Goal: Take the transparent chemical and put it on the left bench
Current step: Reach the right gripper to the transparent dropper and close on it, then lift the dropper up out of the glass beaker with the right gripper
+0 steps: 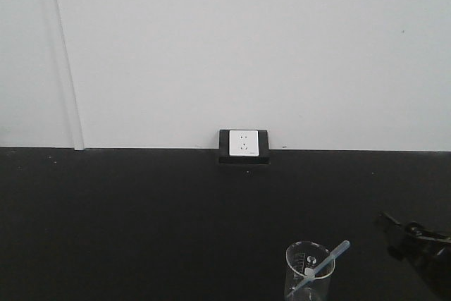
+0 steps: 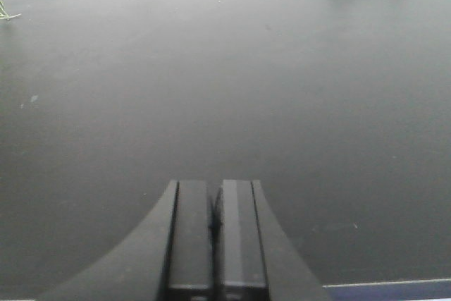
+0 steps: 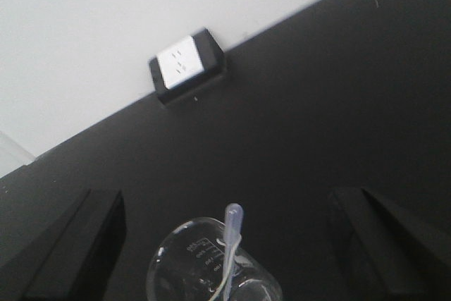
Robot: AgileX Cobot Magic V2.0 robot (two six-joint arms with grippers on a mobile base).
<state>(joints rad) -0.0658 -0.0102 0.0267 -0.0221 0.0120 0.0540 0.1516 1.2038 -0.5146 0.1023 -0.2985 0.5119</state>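
Light, thin and probably slippery, the transparent chemical (image 3: 230, 234) leaning in the beaker (image 3: 197, 252) wants pinching above the beaker's rim by the wide-apart right pincer (image 3: 225, 195); left pincer (image 2: 213, 220) together.

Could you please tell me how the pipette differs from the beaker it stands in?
The pipette is a thin, frosted rod; the beaker is a wide, clear vessel with printed markings. The pipette leans at a tilt, while the beaker stands upright. The pipette's upper end pokes out past the beaker's rim. Both are see-through and colourless, and they sit together on the black bench.
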